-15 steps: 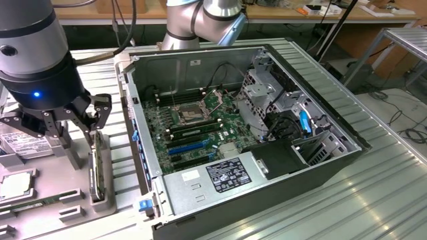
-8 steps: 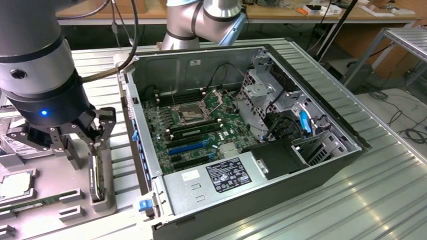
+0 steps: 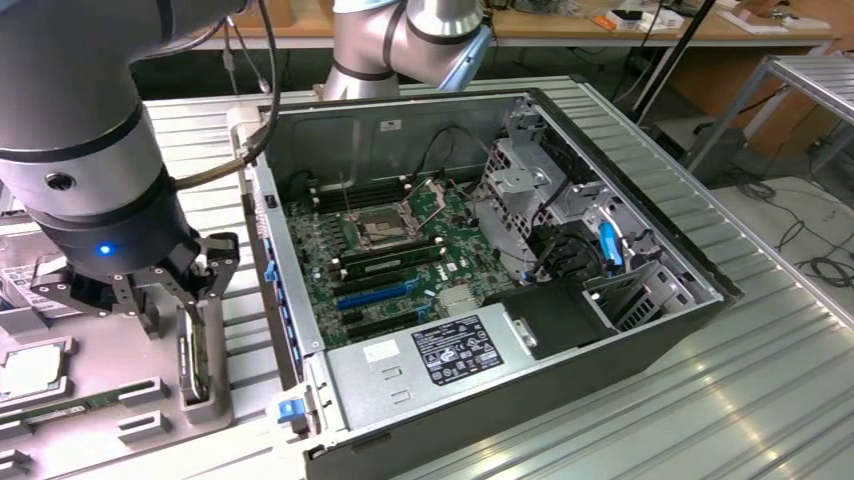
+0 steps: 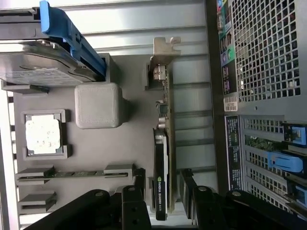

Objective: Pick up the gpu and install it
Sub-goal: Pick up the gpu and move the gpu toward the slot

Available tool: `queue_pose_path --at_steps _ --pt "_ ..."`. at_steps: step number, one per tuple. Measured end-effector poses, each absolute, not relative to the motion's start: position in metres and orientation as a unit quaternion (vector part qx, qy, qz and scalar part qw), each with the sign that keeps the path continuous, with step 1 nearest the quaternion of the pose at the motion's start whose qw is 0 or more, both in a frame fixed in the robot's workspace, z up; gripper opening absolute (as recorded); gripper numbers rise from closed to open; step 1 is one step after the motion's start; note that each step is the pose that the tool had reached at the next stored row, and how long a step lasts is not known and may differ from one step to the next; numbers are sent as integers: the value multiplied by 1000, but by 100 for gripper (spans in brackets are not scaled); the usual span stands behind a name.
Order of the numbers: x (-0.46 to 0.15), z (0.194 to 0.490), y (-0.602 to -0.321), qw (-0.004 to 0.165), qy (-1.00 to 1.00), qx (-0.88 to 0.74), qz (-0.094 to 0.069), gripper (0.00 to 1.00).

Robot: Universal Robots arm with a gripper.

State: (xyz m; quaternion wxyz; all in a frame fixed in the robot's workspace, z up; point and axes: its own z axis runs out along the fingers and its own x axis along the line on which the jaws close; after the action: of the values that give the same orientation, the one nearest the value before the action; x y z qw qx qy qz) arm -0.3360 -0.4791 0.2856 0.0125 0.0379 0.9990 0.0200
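Observation:
The gpu [image 3: 195,352] is a thin black card with a silvery bracket. It stands on edge in a slot of the grey parts tray [image 3: 80,440], at the exterior view's left. My gripper [image 3: 184,305] hangs directly over it, open. In the wrist view the gpu [image 4: 163,158] runs between my two black fingers [image 4: 136,194], with a gap showing on each side, and the gripper [image 4: 164,196] straddles its end. The open computer case [image 3: 627,180] lies beside the tray with its motherboard [image 3: 387,250] exposed.
The tray also carries a processor [image 4: 43,134], a green memory stick [image 4: 72,173] and a hard drive in a blue carrier [image 4: 48,62]. The case wall [image 4: 218,96] rises close beside the gpu. Inside the case are a blue expansion slot [image 3: 374,295] and a power supply [image 3: 427,355].

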Motion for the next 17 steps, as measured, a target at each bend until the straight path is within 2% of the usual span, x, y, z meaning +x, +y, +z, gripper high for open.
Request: queue_pose_path --at_steps 17 --pt "-334 248 -480 13 999 40 20 42"
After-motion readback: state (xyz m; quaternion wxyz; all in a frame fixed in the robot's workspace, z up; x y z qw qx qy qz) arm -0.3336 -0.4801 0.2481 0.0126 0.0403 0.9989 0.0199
